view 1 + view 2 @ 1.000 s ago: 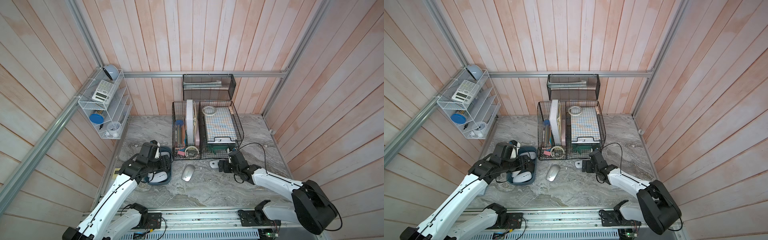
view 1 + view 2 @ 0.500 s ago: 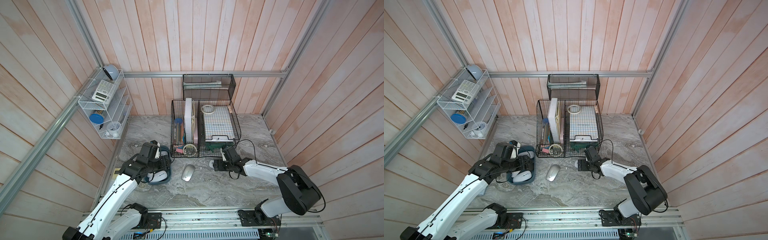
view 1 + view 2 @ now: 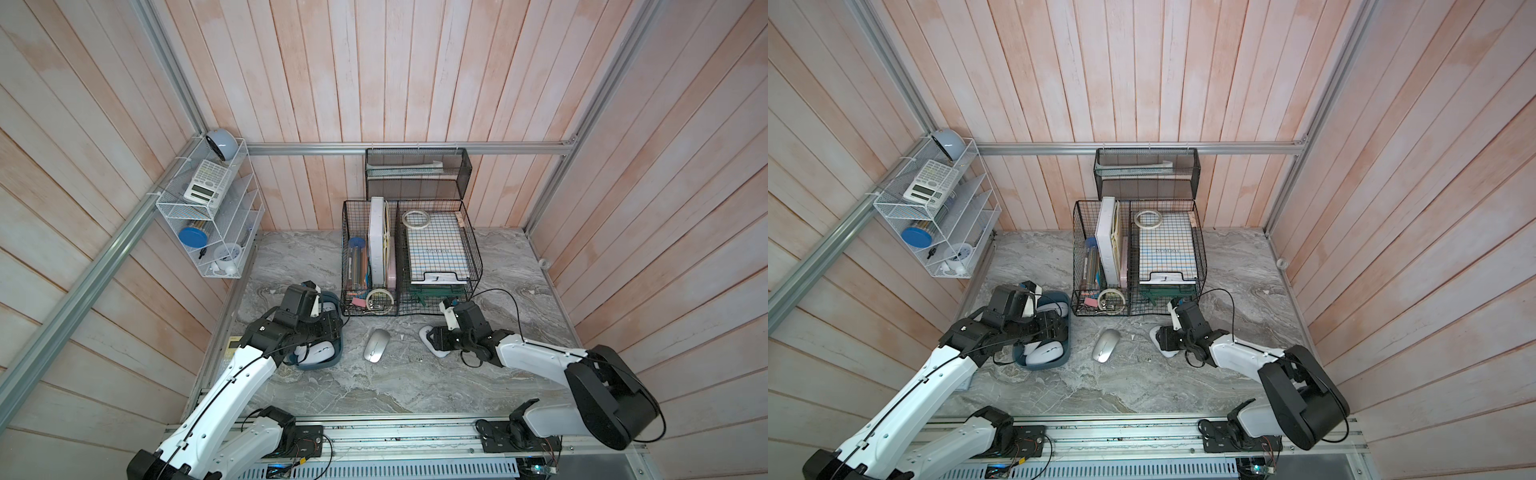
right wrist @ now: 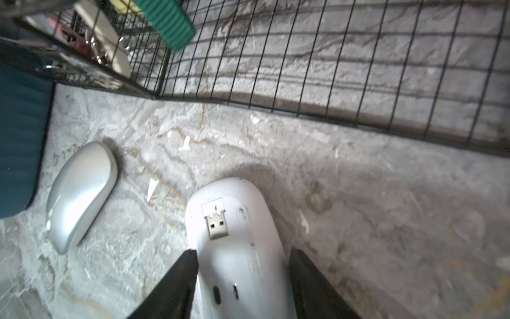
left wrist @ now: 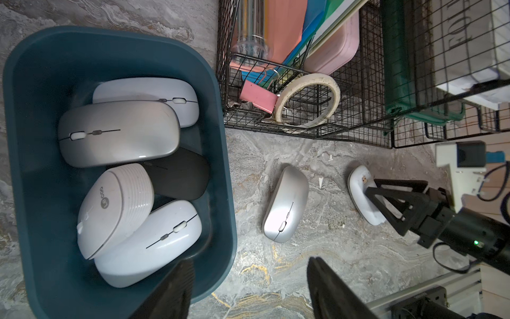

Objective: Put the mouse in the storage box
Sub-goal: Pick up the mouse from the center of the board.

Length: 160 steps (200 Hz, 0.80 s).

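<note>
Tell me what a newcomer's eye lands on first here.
The teal storage box at the left edge of the table, piled with five mice, stands out first. Next, the right hand gripping a white mouse belly-up, its USB dongle showing, in front of the wire baskets. A silver mouse lies loose between them.

Reckoned from the silver mouse [image 3: 376, 345], bare marble tabletop [image 3: 395, 386] lies open toward 6 o'clock. Black wire baskets [image 3: 397, 249] wall off 12. At 9 the storage box [image 5: 36, 82] holds five mice [image 5: 118, 132], with little room left, and the left gripper [image 5: 249, 266] hangs spread over its rim. At 3 the right gripper [image 4: 242, 252] clamps an upturned white mouse [image 4: 229, 198].
</note>
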### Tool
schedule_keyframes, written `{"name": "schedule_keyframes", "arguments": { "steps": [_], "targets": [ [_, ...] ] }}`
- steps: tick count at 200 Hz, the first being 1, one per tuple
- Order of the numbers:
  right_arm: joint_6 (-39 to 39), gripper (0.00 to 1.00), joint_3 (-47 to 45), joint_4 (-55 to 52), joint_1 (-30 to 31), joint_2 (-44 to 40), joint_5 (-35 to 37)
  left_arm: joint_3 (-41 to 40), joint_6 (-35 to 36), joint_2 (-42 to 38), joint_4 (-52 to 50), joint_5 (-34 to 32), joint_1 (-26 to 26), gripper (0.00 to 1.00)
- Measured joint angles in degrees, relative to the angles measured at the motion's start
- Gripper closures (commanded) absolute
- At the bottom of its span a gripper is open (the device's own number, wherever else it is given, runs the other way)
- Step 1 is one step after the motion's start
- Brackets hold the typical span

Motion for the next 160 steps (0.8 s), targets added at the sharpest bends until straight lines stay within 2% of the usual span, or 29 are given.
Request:
{"name": "schedule_keyframes", "arguments": {
  "steps": [56, 111, 144, 160],
  "targets": [
    [-1.44, 0.27, -2.19, -4.66, 4.96, -6.01, 2.34, -0.02, 0.0, 0.52, 0.0, 0.04, 0.0, 0.29],
    [-0.13, 0.26, 4.57, -11.47, 9.11, 2.49, 10.6, -0.07, 0.0, 0.55, 0.0, 0.22, -0.02, 0.3],
    [1.6, 0.3, 8.5, -12.92, 11.23, 7.04, 14.93, -0.07, 0.0, 0.55, 0.0, 0.22, -0.33, 0.29],
    [1.7, 0.39, 9.81, -13.11, 11.91, 8.59, 16.06, -0.07, -0.02, 0.55, 0.0, 0.22, -0.39, 0.29]
  ]
}}
